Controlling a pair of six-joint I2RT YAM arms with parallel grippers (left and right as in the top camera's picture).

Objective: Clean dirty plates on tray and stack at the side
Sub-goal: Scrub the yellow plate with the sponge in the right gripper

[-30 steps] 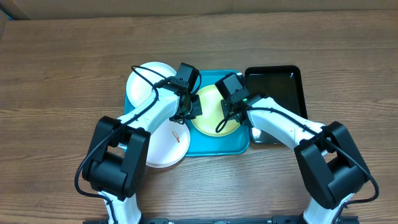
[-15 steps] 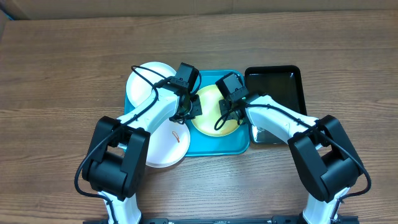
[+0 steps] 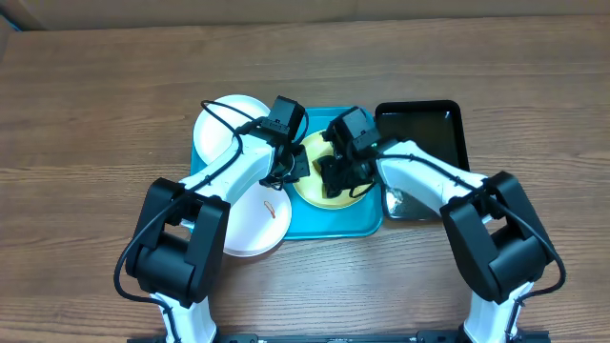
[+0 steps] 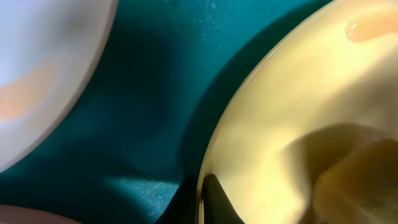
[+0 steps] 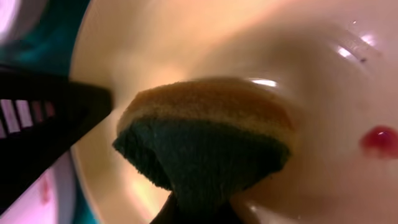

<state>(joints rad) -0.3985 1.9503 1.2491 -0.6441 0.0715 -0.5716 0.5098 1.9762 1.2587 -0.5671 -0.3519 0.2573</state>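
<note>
We note lime-rimmed plate lying in turquoise tray. Left hand clenched on plate's left rim. Right hand grasping sponge, yellow with dark green face, over plate's well; contact not confirmed. Red smear lies apart from sponge. Far white plate at tray's rear left. Near white plate, smeared, overhangs tray's front edge onto tabletop. Black tray just right of turquoise tray.

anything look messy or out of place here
Two marks: a red smear on the green plate, beside the sponge, and a reddish streak on the front white plate, which overhangs the tray's front edge. Nothing looks broken.
</note>
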